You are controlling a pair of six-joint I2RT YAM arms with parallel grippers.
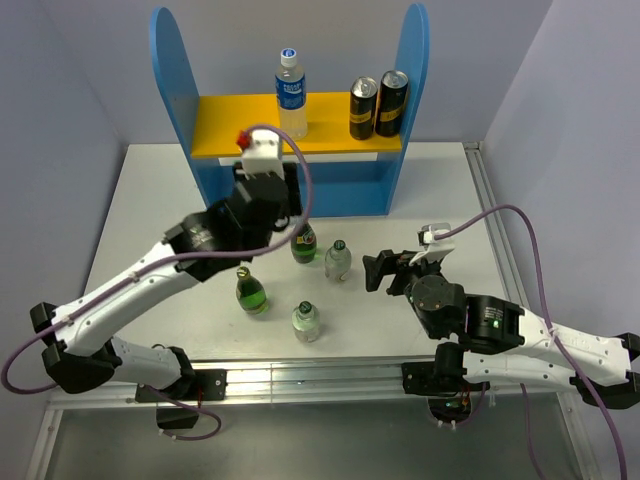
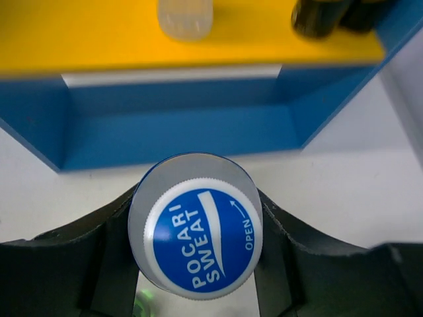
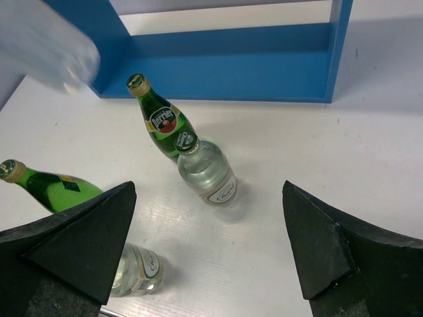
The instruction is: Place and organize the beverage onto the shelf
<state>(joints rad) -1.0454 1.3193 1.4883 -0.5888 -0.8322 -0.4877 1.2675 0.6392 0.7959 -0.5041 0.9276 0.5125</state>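
White tabletop [image 1: 440,200] carries the shelf [image 1: 170,60] at its far edge, where one bottle [image 1: 291,95] stands on the yellow board [image 1: 225,125], near two cans [image 1: 378,105]. Your left end effector [image 2: 196,264] grips a blue-capped bottle [image 2: 201,238] before the shelf. Your right end effector [image 1: 380,272] gapes wide near two green bottles [image 1: 304,243] [image 1: 250,292] and two clear bottles [image 1: 338,260] [image 1: 306,321].

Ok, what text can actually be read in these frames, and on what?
"POCARI SWEAT" and "OPEN": cap of the held bottle in the left gripper.
"perrier": label of the green bottle just behind the clear bottle.
Too small or blurred: the clear bottle's label, the cans, the shelved bottle.
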